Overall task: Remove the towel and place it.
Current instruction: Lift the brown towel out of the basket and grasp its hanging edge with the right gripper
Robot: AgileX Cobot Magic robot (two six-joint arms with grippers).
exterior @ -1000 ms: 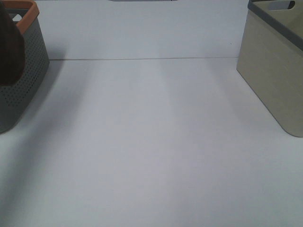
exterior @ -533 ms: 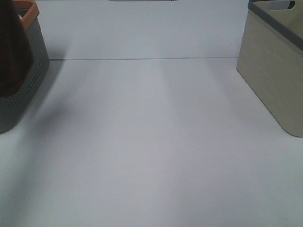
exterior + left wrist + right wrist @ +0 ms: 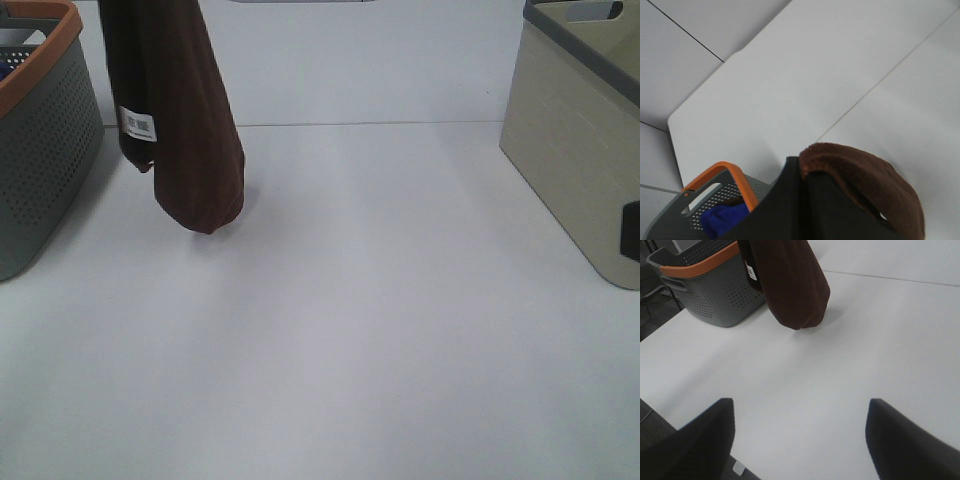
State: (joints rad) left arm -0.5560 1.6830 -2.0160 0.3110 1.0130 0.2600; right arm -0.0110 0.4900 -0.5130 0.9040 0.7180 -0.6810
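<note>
The dark reddish-brown towel (image 3: 180,120) hangs bunched from above the top edge of the exterior view. Its lower end is just above the white table, right of the grey basket (image 3: 45,150). Its white tag (image 3: 138,124) faces left. In the left wrist view my left gripper (image 3: 802,180) is shut on the towel (image 3: 865,185), which drapes over one finger. My right gripper (image 3: 800,405) is open and empty, high over the table's right side and well apart from the towel (image 3: 790,280). A dark bit of it shows at the right edge (image 3: 631,230).
The grey perforated basket with an orange rim (image 3: 720,172) stands at the far left and holds a blue cloth (image 3: 722,220). A beige bin with a grey rim (image 3: 575,150) stands at the far right. A seam line (image 3: 380,124) crosses the table at the back.
The towel has swung right, from over the grey basket to hanging over the table beside it. A dark bit of the right gripper has come in at the right edge.
</note>
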